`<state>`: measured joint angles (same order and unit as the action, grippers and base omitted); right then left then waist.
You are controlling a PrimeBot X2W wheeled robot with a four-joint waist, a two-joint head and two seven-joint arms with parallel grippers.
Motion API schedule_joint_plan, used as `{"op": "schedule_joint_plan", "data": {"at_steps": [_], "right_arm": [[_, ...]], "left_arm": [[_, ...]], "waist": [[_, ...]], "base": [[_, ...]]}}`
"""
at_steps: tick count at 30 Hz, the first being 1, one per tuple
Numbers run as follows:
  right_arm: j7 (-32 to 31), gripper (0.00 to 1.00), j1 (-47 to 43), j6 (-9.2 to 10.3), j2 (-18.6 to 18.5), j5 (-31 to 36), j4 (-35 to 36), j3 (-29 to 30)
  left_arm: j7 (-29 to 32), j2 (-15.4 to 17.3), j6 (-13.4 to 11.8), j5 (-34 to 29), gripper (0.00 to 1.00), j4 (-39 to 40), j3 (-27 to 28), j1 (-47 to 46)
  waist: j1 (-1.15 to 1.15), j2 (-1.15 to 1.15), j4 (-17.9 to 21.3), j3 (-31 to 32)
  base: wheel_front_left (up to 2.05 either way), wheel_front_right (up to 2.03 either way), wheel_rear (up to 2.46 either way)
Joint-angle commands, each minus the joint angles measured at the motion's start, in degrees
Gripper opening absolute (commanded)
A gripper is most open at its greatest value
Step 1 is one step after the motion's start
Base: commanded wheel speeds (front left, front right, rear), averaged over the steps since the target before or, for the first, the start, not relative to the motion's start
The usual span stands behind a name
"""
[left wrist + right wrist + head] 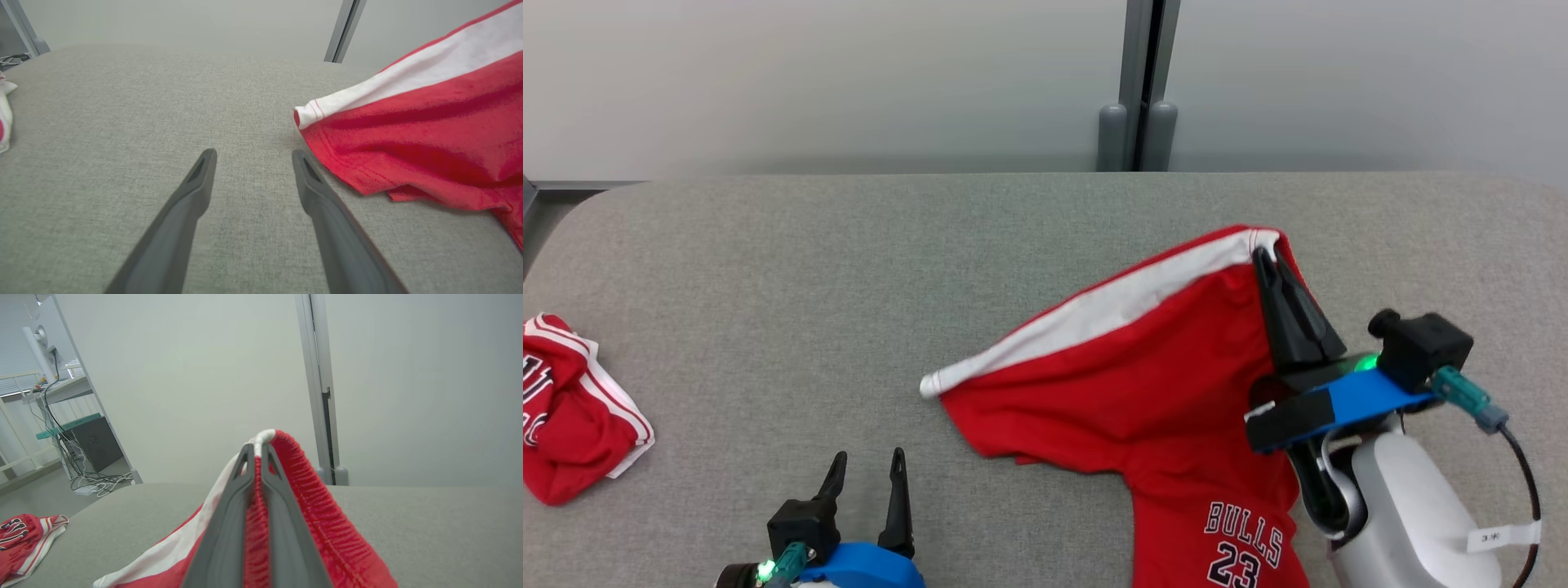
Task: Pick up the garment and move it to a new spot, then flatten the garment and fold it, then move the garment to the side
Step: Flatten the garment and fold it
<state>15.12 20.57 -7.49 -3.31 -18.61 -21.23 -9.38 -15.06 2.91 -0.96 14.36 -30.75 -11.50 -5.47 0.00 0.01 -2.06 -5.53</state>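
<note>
Right gripper (1267,260) has its two dark fingers pressed together on the top corner of the red garment (1143,384), pinching the ribbed edge where the white band (1111,306) meets the red cloth. In the right wrist view the fingers (229,522) stand closed with a strip of red fabric (314,494) caught between them and a white tip poking out above. That corner is raised off the grey cloth-covered table (849,269), while the rest of the garment drapes down and lies right of the table's centre, its "BULLS 23" print (1245,543) at the near edge. Left gripper (869,457) sits low at the near left with its fingers spread wide and nothing between them. In the left wrist view it (253,155) hovers over bare table, with the garment's lower white-tipped corner (304,116) just beside its right finger but apart from it. A second red-and-white garment (572,408) lies crumpled at the table's far left edge, well apart from both grippers.
</note>
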Motion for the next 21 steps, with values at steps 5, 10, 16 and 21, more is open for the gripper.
{"op": "schedule_joint_plan", "data": {"at_steps": [5, 10, 16, 21], "right_arm": [[0.0, 0.00, 5.9, -0.01, 0.3, -1.1, 3.1, -0.1], [0.0, 0.00, 9.6, -0.01, 0.3, -2.8, 5.3, -1.7], [0.0, 0.00, 4.4, -0.01, 0.2, -4.2, 3.8, -6.7], [0.0, 0.00, -5.2, -0.01, -1.7, -4.2, 3.3, -6.1]], "left_arm": [[-0.2, 0.0, 0.0, 0.0, 1.00, -0.5, 0.2, 0.1], [-0.2, 0.0, 0.2, -0.4, 1.00, -1.0, 0.9, 0.7], [-0.2, -0.1, 0.5, 0.2, 1.00, -1.0, 1.3, 2.1], [-0.2, -0.1, -0.1, 1.2, 1.00, -0.5, 0.5, 3.1]], "waist": [[0.00, -0.01, -1.0, 1.8], [0.00, -0.01, -1.8, 3.1], [0.00, -0.01, -0.9, 3.6], [0.00, -0.01, 1.1, 3.2]], "base": [[0.00, 0.00, 0.00], [0.00, 0.00, 0.00], [0.00, 0.00, 0.00], [0.00, 0.00, 0.00]]}}
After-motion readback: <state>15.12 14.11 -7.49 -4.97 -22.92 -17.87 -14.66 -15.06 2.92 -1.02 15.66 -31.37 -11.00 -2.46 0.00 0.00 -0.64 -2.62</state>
